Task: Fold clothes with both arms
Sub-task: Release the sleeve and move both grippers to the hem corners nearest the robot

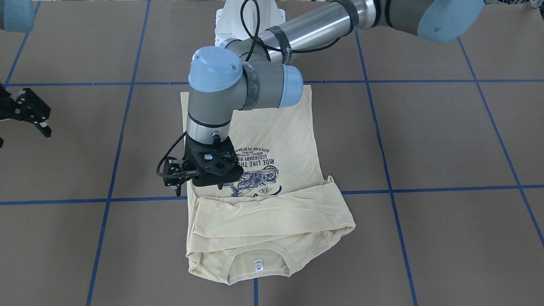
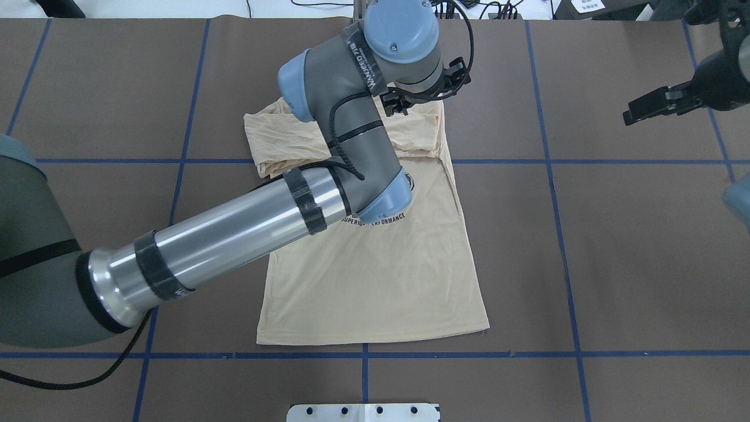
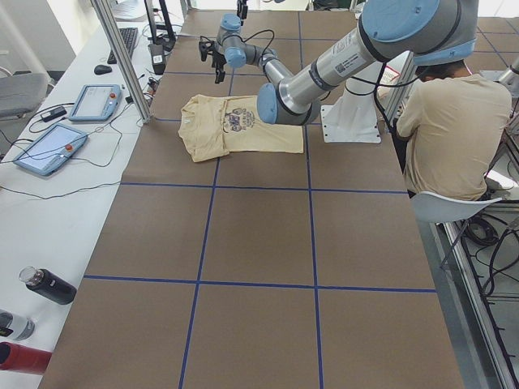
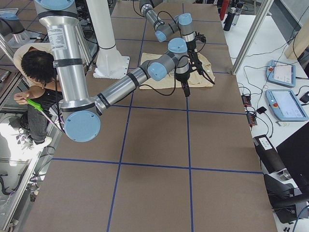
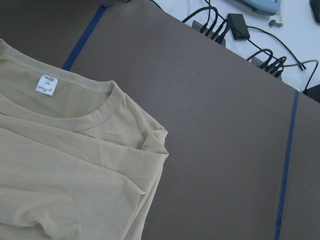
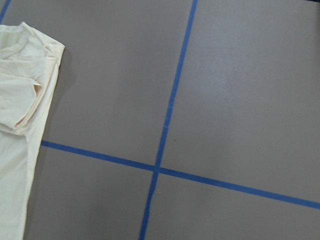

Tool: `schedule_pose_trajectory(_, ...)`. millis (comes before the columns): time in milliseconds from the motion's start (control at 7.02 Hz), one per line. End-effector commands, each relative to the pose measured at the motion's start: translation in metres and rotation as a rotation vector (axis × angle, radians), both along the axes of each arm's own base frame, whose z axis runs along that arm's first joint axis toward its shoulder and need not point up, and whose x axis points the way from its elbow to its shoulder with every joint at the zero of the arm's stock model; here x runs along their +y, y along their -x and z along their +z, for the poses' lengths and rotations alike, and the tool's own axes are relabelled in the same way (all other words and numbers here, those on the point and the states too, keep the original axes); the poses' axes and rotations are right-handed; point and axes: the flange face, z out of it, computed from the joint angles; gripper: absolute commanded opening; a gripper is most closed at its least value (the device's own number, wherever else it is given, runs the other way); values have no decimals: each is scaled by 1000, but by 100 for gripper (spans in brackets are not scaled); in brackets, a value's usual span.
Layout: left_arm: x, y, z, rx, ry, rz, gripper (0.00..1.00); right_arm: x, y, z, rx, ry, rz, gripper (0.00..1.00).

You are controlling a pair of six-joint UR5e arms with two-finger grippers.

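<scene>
The long-sleeved T-shirt (image 1: 293,140) lies flat on the table (image 1: 446,140) in the middle of the front-facing view, navy motorcycle print (image 1: 255,170) up, hem toward the top of the frame and collar with its white neck label (image 1: 257,264) toward the bottom. Both sleeves (image 1: 272,216) are laid across the chest in a band below the print. I take that as a way to narrow the shirt into a plain rectangle, so the next fold can bring one end over the other. The left arm (image 2: 234,234) reaches across the cloth, and the left gripper (image 1: 199,187) hangs over the shirt's frame-left edge, just above the sleeve band. That looks like a spot for taking the side seam. No cloth hangs from it, and its jaws are wide open. The right gripper (image 1: 40,119) sits at the far left edge, well apart from the shirt and probably out of the way, and its jaws are wide open too. The only containers are bottles on the white side bench at the lower left of the exterior left view — one of them a black bottle (image 3: 47,286) — and their contents cannot be seen.
</scene>
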Motion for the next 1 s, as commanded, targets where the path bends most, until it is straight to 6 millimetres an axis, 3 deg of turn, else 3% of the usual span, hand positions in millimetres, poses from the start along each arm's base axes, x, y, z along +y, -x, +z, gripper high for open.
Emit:
schedule_pose_trajectory(0, 81, 107, 88, -23, -124, 79, 99, 46, 96, -38, -94, 17, 73, 100)
schedule_pose_trajectory(143, 115, 151, 122, -27, -167, 98, 99, 80, 140, -61, -124, 32, 104, 100)
schedule_pose_trajectory(285, 137, 179, 152, -46, -178, 111, 99, 112, 177, -70, -136, 45, 131, 100)
schedule_pose_trajectory(570, 180, 226, 205, -82, -148, 124, 99, 185, 221, -87, -93, 70, 155, 100)
schedule_pose_trajectory(713, 213, 221, 236, -115, -121, 173, 99, 210, 230, -89, -51, 89, 172, 100)
schedule_pose_trajectory(855, 233, 207, 253, -137, -112, 178, 99, 216, 233, -84, -41, 85, 176, 100)
